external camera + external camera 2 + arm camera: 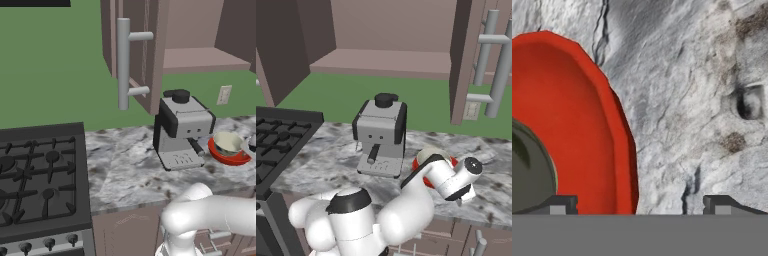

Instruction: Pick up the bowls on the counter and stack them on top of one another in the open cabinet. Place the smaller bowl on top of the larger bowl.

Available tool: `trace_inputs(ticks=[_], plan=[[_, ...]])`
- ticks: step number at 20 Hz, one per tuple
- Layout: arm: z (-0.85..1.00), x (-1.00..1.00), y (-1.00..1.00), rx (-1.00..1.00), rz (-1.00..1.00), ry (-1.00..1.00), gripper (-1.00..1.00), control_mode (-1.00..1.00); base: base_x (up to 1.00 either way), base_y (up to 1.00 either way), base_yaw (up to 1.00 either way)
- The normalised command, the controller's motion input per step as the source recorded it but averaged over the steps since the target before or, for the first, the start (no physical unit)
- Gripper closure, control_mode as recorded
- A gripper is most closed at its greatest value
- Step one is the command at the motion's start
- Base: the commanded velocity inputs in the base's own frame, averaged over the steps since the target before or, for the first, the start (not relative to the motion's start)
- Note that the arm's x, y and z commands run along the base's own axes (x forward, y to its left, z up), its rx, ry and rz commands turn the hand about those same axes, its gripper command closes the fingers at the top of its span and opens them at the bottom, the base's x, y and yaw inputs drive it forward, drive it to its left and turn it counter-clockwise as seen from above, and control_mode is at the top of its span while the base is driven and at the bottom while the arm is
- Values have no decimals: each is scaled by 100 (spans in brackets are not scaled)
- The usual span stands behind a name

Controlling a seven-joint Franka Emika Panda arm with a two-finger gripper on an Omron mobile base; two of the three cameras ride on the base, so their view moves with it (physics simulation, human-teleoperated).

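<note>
The larger bowl (235,158), wide and red, sits on the counter (125,165) right of a coffee machine. The smaller bowl (226,141), cream inside, rests in it. In the hand view the red bowl (577,125) is at the left, with the grey-beige side of the smaller bowl (529,172) at its lower left. My gripper (641,205) is open just above them; one fingertip (559,204) is over the red bowl's inside, the other over the marbled counter (687,100), and the red rim passes between them. In the right base view my hand (456,184) covers most of the bowls (428,152).
A grey and black coffee machine (181,131) stands close left of the bowls. A black gas stove (40,175) is on the left. The open cabinet's shelf (200,60) is above, and its door with a long grey bar handle (123,65) juts out over the counter.
</note>
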Motion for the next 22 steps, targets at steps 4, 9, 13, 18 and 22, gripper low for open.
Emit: trace_inputs(ticks=[4,9,13,18,22], plan=[[-11,9,3,0,0,0,100,-100,0,0,0],[-11,7,1,0,0,0,100,-100,0,0,0],[0,0,0,0,0,0,100,-100,0,0,0],[0,-1,0,0,0,0,100,-100,0,0,0],[0,-13,0,0,0,0,100,-100,0,0,0]])
